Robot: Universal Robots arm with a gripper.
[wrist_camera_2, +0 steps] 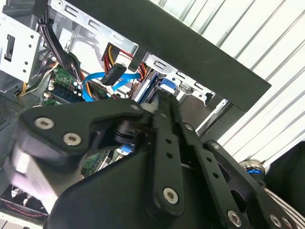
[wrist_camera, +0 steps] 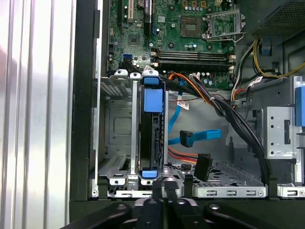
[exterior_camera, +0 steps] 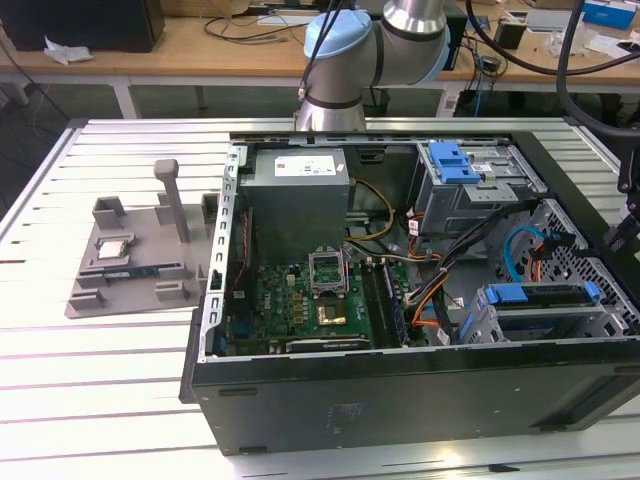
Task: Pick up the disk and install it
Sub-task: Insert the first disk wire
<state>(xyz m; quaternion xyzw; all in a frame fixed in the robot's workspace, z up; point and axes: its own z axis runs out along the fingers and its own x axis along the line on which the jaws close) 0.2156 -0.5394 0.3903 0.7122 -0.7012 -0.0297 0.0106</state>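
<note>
Black gripper (wrist_camera: 164, 191) linkages sat closest to my camera in the first wrist view, the fingers pressed together with nothing between them, just beside the drive cage (wrist_camera: 114, 124). I judged the job nearly finished: the disk (wrist_camera: 152, 129) stood on edge in that cage inside the computer case (exterior_camera: 400, 400), and I held nothing. Whether it was fully home I could not tell. It showed a dark thin edge framed by blue rails, with blue tabs at both ends.
</note>
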